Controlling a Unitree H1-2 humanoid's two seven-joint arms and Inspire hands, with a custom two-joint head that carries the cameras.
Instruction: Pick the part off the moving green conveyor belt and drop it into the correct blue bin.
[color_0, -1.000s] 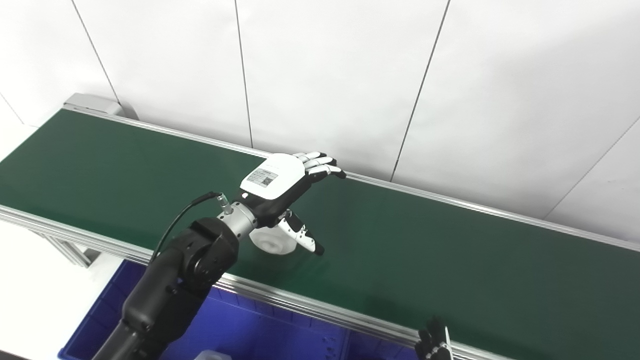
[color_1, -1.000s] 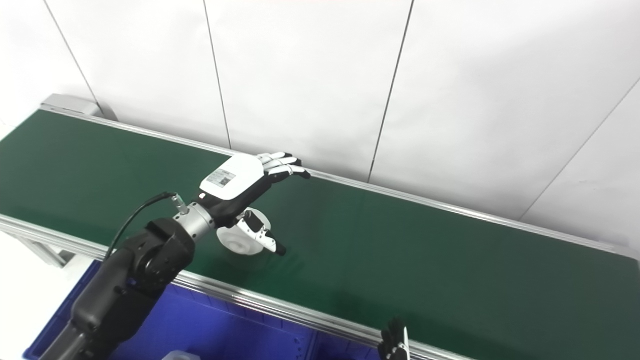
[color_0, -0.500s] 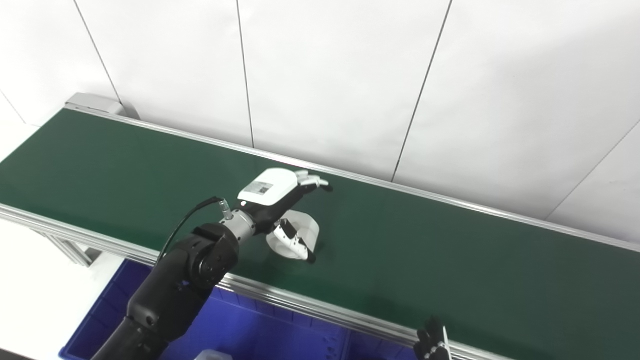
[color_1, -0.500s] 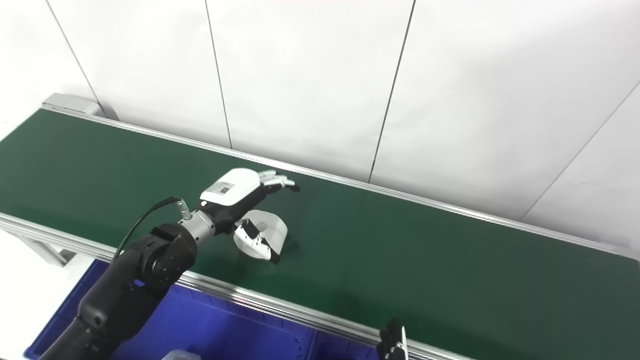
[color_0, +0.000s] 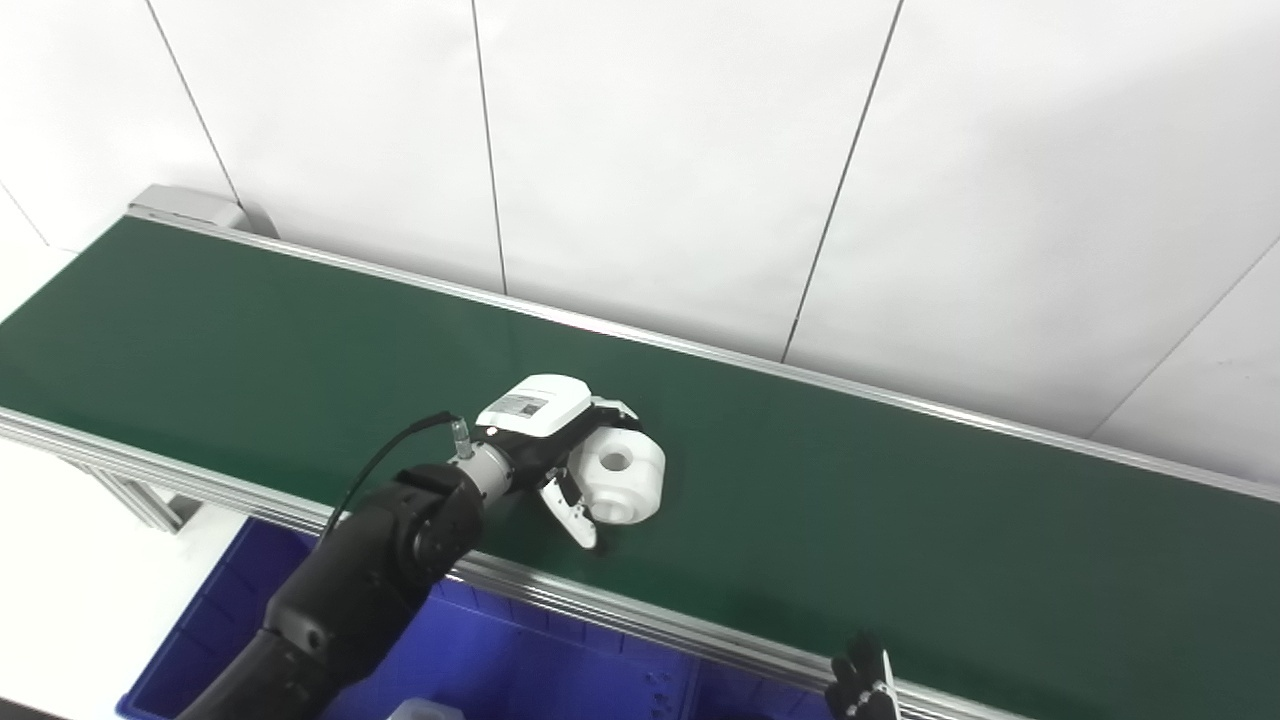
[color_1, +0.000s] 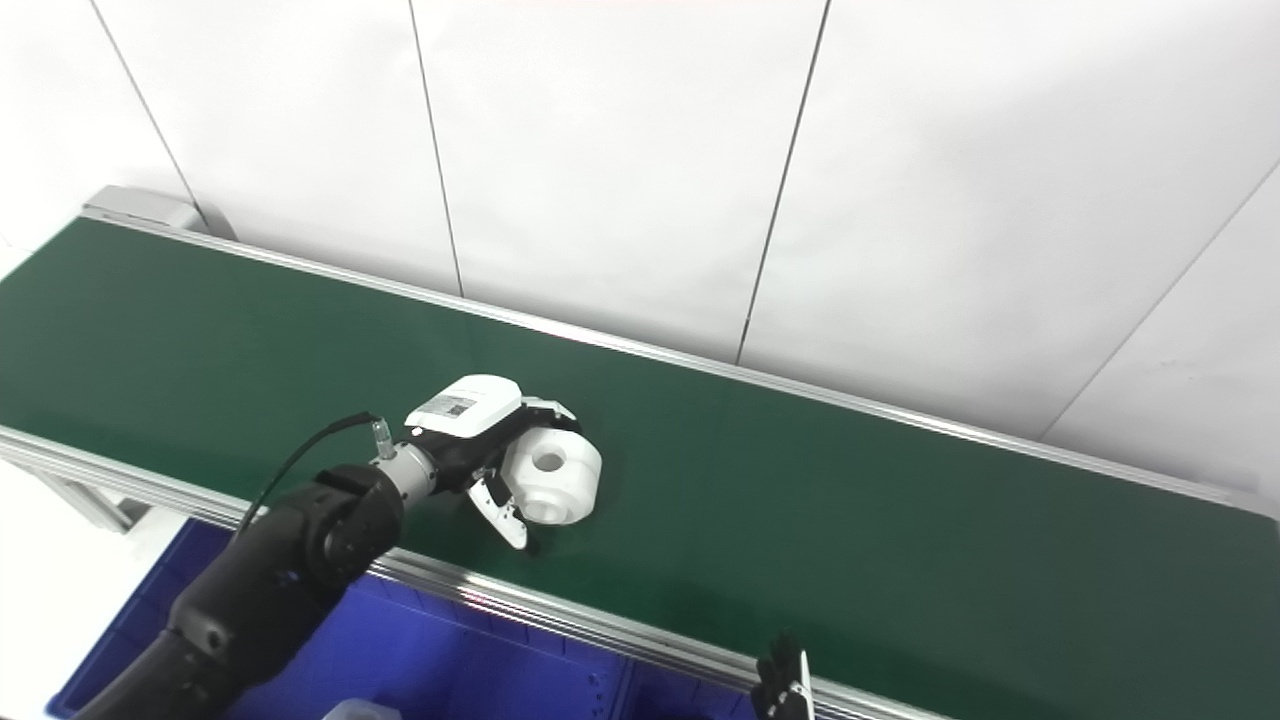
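Observation:
A white round part (color_0: 624, 478) with a centre hole sits in my left hand (color_0: 548, 432) over the near half of the green conveyor belt (color_0: 900, 520). The fingers curl round its far side and the thumb (color_0: 573, 510) lies under its near side. The part is tilted so that its hole faces up towards the camera; it also shows in the right eye view (color_1: 553, 477). Whether it still touches the belt is not clear. Only the dark fingertips of my right hand (color_0: 862, 688) show at the bottom edge.
A blue bin (color_0: 190, 640) stands below the belt's near rail (color_0: 640, 615), under my left arm. A white object (color_0: 425, 711) lies in it at the bottom edge. A white panelled wall runs behind the belt.
My left hand went from spread flat above the belt to lowered and closed round the white part. The part turned to a new angle. The right hand stayed put.

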